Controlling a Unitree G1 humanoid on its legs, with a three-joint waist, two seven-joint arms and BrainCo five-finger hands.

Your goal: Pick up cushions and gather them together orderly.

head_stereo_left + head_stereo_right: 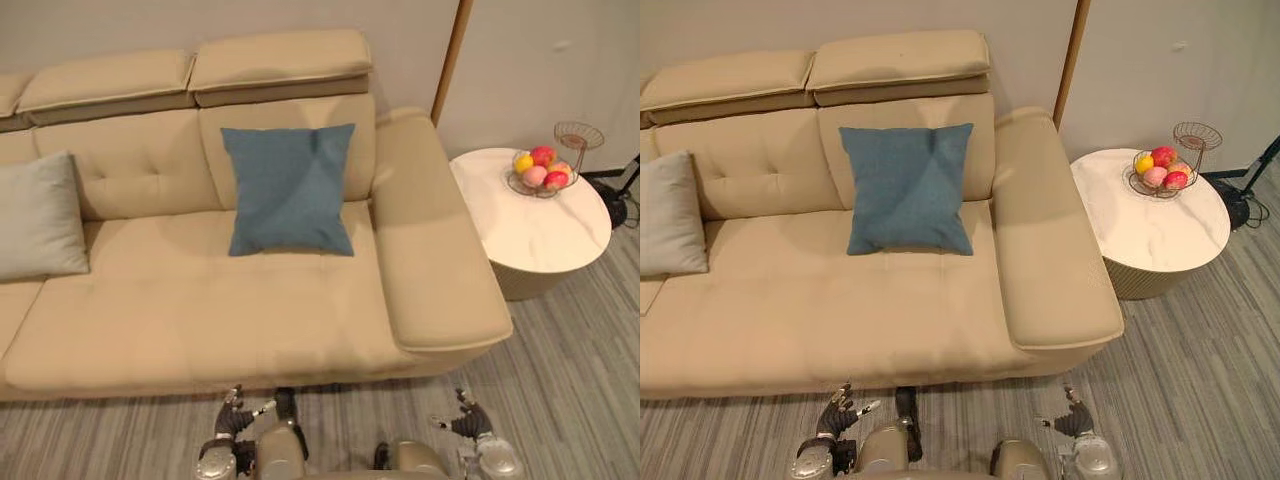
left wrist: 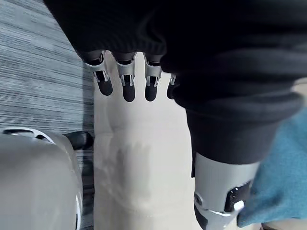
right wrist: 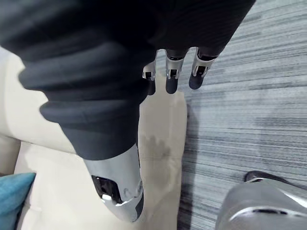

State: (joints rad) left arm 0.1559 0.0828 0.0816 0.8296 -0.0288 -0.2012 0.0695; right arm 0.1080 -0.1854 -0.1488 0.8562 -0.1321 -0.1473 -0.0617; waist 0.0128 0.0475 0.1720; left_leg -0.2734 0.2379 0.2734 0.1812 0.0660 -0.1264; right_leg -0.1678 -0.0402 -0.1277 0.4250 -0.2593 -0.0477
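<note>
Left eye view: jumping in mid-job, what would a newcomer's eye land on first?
The blue cushion stands out most, leaning upright against the backrest of the beige sofa near its right armrest. Next, a grey cushion sits at the sofa's left end, and a bowl of bright fruit stands on the round white table right of the sofa.

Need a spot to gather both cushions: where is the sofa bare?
The seat is bare along its whole front, and at the back between the grey cushion and the blue cushion. The armrest top is free too. The table is bare in front; its fruit basket crowds the back.
</note>
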